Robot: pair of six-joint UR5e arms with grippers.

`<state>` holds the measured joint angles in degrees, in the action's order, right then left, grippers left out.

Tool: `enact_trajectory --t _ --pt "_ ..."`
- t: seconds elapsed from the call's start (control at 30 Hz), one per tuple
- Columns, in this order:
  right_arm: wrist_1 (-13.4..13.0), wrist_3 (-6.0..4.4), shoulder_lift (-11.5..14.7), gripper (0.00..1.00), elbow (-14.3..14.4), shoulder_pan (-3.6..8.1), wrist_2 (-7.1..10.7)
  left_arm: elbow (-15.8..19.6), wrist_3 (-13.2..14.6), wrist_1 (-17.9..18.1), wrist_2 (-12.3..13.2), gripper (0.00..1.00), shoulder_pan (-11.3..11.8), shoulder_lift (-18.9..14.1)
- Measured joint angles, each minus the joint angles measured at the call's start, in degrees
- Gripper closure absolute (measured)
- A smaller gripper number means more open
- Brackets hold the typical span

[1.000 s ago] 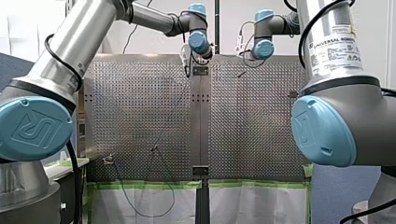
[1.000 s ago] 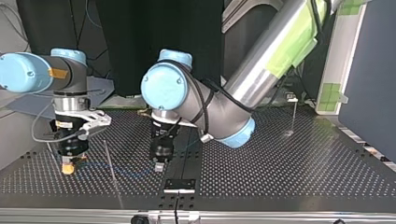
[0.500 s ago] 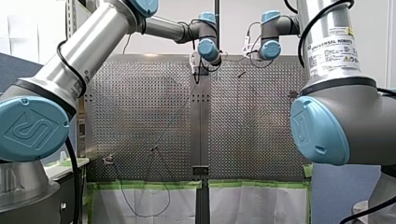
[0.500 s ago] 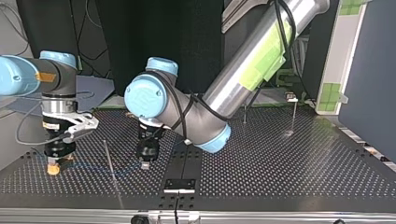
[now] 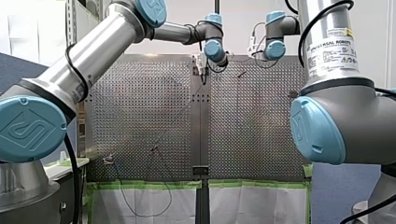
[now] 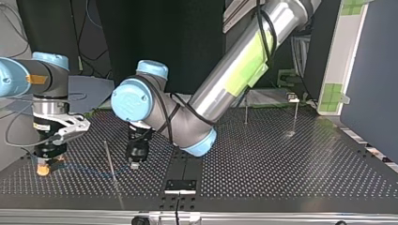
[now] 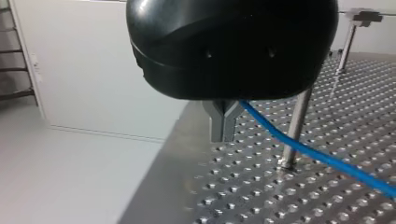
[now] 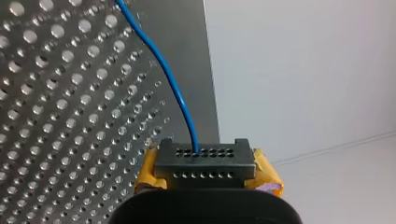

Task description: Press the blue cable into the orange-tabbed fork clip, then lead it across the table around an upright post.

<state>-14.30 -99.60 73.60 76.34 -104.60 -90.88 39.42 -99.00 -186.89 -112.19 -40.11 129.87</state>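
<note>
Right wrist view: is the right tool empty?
No, the blue cable runs straight into the right tool, gripped between its yellow pads.

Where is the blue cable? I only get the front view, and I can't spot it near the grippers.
Observer: The right wrist view shows the blue cable running into the right gripper, shut on it.
Operator: What about the other gripper?
Observer: The left wrist view shows the left gripper shut on the cable too.
Operator: Is a post close?
Observer: Yes, a metal post stands just beyond that gripper; the cable crosses in front of it.
</note>
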Motion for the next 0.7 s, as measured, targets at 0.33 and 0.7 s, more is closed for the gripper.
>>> enact_trajectory --t 0.33,0.7 --pt "-0.12 -0.28 -0.37 1.00 0.06 1.38 0.65 -1.36 -0.39 1.39 0.07 1.00 0.60 1.35" --pt "-0.60 -0.57 -1.77 1.00 -0.39 2.54 1.82 2.78 -0.40 4.35 0.78 1.00 1.46 1.38"
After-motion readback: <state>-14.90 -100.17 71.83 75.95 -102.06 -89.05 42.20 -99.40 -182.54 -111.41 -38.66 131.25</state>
